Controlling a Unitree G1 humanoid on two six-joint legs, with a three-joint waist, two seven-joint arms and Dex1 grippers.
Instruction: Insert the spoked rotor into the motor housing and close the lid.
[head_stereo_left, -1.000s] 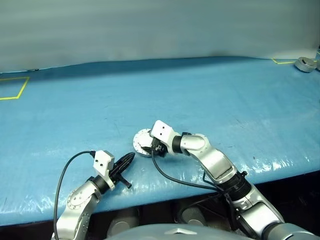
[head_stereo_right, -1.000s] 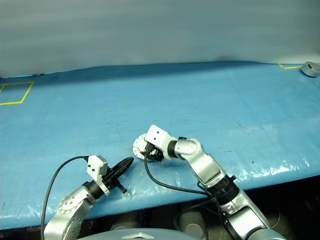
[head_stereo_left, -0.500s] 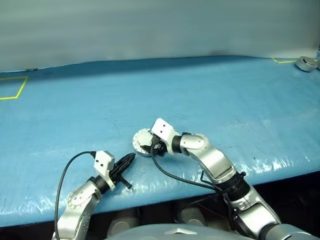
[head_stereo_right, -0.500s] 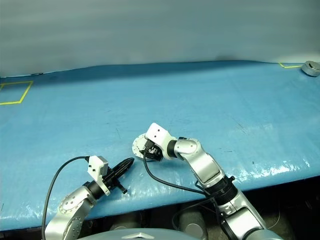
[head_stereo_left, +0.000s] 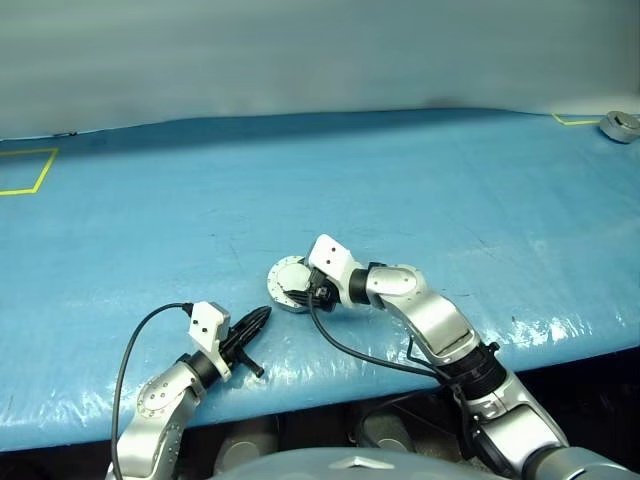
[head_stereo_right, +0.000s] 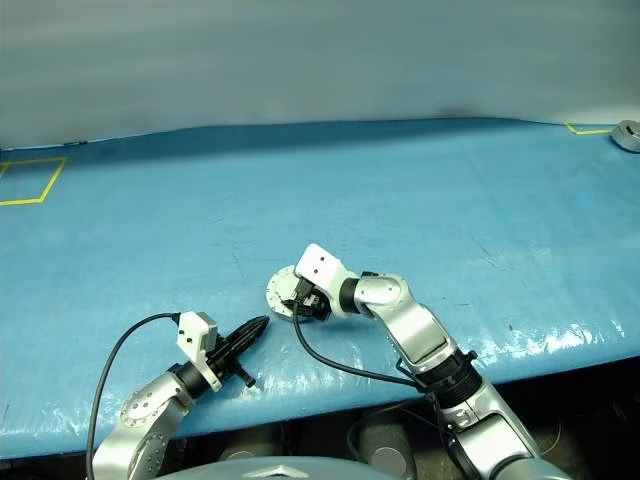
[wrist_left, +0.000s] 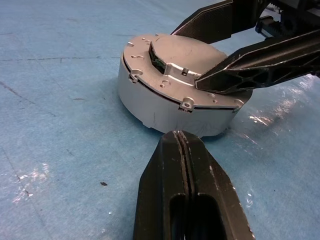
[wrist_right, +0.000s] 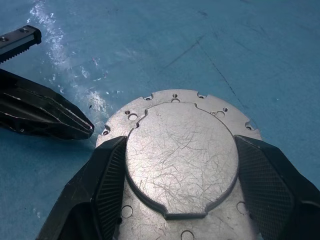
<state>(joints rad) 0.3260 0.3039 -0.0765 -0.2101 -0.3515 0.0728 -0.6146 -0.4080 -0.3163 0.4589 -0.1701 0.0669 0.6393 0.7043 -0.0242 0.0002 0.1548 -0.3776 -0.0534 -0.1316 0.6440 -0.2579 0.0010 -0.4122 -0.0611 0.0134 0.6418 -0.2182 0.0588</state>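
Blue table (head_stereo_left: 420, 190), one lidded housing (wrist_left: 175, 95), two claws

The motor housing (head_stereo_left: 290, 284) sits on the table (head_stereo_left: 450, 190), near the front edge, with the lid (wrist_right: 181, 160) lying flat on top of it. The right gripper (wrist_right: 180, 190) is over the lid, one finger on each side. The left gripper (head_stereo_left: 254, 322) is near, to the left. A small round part (head_stereo_left: 619, 125) lies far right.
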